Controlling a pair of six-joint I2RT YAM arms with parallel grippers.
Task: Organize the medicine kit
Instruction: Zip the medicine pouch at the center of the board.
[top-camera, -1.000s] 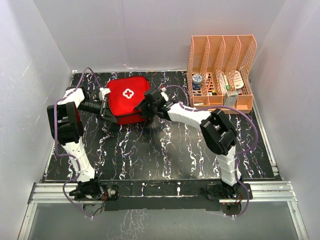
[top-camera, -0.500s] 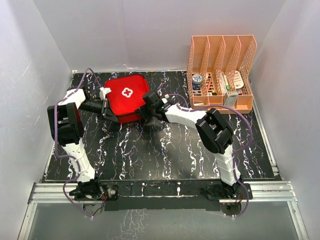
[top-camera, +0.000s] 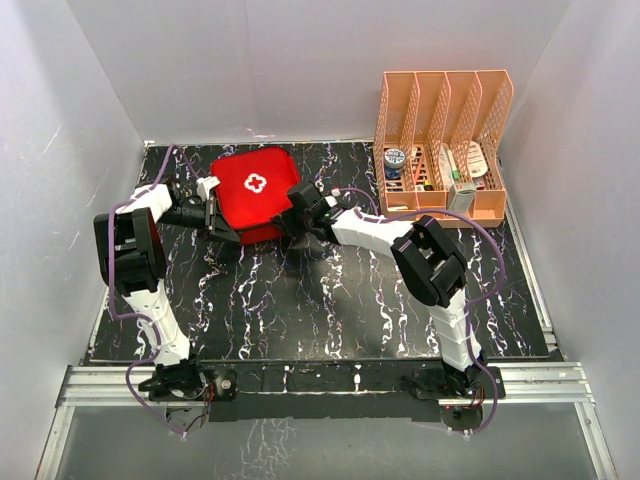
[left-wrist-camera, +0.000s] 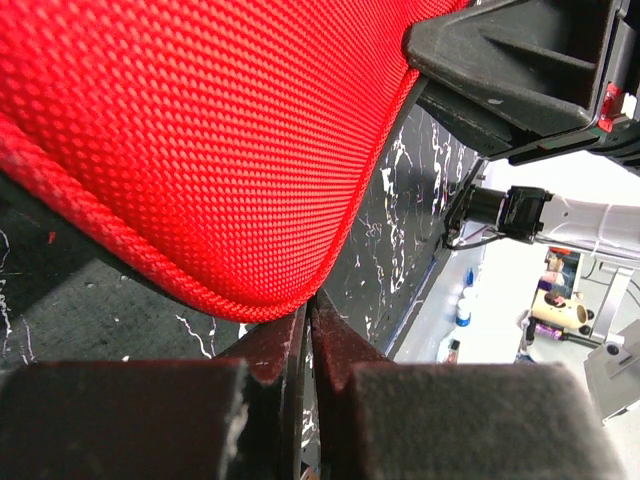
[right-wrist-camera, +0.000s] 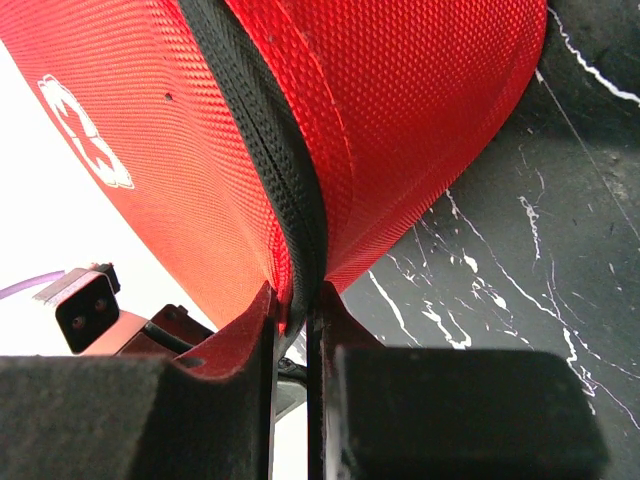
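— Where's the kit now?

— Back of the table, left of centre, lid up, white cross showing. Both arms are reaching in at it from either side.

— Right gripper?

— Closed on the kit. Its wrist view shows the two fingers nipped together on the black zip band where it runs between the red halves at the kit's near right corner. That's a real pinch, with fabric between the fingers.

— And the left?

— The left gripper is closed too, fingers pressed together with barely a slit between them. The tips sit right at the kit's piped rim, on the left side. I can't tell whether there's anything caught between them, a tab or a bit of edge. It may just be bracing the kit.

— So how far along are we?

— Early, I'd say. The lid is down and I can't see any black lining, so the kit looks shut. Over at the back right, the rack has small bottles and packets sitting in its slots, well apart from the kit. Nothing is being carried across.

— What's left, then?

— Nearly all of it, by my reckoning. The zip has to be run round, the lid opened, and then whatever belongs inside sorted into place. Right now it's just the hold on the zip.
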